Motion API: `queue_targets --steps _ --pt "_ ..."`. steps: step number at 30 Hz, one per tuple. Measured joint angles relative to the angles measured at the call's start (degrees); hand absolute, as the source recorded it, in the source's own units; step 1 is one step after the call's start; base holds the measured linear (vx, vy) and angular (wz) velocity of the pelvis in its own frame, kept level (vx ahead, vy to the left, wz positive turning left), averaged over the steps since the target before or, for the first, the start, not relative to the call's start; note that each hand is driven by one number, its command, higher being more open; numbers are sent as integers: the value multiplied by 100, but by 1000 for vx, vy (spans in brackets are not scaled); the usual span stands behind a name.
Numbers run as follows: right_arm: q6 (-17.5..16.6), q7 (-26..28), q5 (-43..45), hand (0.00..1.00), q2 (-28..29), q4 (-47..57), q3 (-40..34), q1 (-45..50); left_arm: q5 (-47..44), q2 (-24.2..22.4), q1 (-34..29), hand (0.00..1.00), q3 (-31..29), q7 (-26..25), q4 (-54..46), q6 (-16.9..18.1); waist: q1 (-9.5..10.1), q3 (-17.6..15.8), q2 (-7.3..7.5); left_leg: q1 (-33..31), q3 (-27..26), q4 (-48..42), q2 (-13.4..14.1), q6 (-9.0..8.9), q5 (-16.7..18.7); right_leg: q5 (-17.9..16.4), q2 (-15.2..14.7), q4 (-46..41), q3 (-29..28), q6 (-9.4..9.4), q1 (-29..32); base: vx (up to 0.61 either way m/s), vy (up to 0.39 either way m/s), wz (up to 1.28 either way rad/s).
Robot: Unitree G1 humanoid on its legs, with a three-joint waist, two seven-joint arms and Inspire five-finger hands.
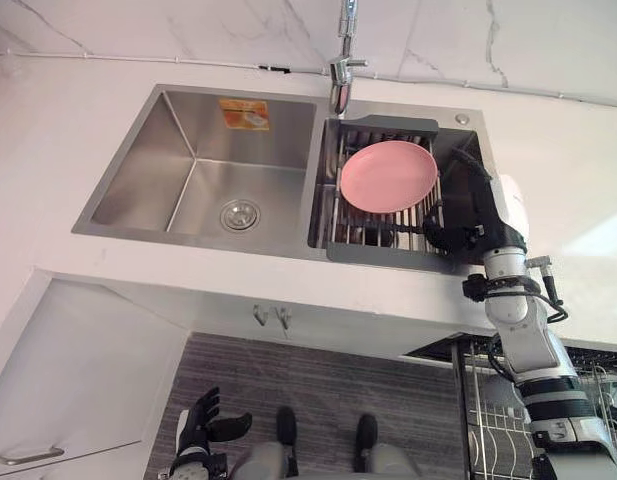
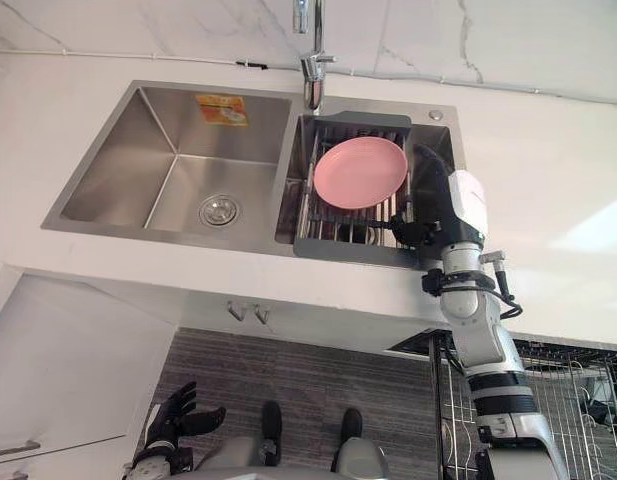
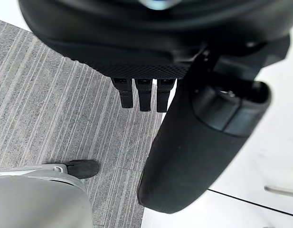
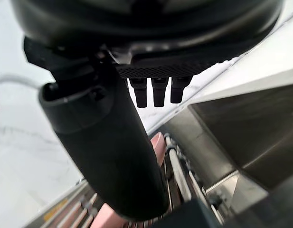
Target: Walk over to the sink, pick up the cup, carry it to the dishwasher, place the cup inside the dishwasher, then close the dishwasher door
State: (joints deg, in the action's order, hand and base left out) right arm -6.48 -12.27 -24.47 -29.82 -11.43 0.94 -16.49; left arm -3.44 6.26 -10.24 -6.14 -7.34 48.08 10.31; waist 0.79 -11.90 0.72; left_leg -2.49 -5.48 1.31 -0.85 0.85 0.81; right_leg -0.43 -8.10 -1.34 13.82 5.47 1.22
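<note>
White stone worktop (image 1: 48,150), steel double sink (image 1: 188,140): the cup is unclear, perhaps the dark round shape (image 1: 376,236) under the round pink plate (image 1: 388,176) in the grey drain rack (image 1: 388,122). Likely light, stiff, slippery; wrap its side. Beside it hovers the right hand (image 1: 470,205), the left hand (image 1: 196,425) hangs low, both with fingers straight

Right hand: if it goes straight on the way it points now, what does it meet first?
The right hand would probably meet the dish rack at its right end, beside the pink plate; depth is unclear, so it might reach the sink at its back wall instead.

Right robot hand (image 1: 470,200) outstretched, unclenched; left robot hand (image 1: 196,425) low, relaxed.
</note>
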Motion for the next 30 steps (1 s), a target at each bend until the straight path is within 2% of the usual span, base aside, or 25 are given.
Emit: queue_targets --steps 10,14,15,22,30 --pt "25 5 -504 90 -90 -412 258 -690 -8 41 44 90 -32 -63 -47 24 27 -261 33 -247 5 -194 2 -2 6 4 -29 -102 95 -3 162 -7 9 7" --pt "131 -4 -858 90 -166 -440 481 -1021 -82 54 112 90 -32 -151 -46 27 -14 -396 17 -389 13 -311 6 31 46 16 -25 -100 78 -21 230 -64 -2 -2" --pt "132 -8 -907 30 -166 -475 493 -1071 -108 48 133 90 -33 -157 -45 26 -13 -404 13 -416 15 -331 13 41 62 24 -18 -100 78 -33 249 -80 -2 2" --pt "297 -68 -1177 30 -174 -765 630 -1643 -115 -49 399 90 -28 -219 -22 29 -19 -592 -29 -714 22 -554 74 78 53 121 38 -85 83 -156 412 -89 -5 0" --pt "62 -117 -1338 30 -237 -640 750 -1742 -118 -69 476 90 -27 -236 -8 33 3 -626 -72 -831 26 -552 81 86 6 218 51 -9 111 -149 491 -19 1 2"
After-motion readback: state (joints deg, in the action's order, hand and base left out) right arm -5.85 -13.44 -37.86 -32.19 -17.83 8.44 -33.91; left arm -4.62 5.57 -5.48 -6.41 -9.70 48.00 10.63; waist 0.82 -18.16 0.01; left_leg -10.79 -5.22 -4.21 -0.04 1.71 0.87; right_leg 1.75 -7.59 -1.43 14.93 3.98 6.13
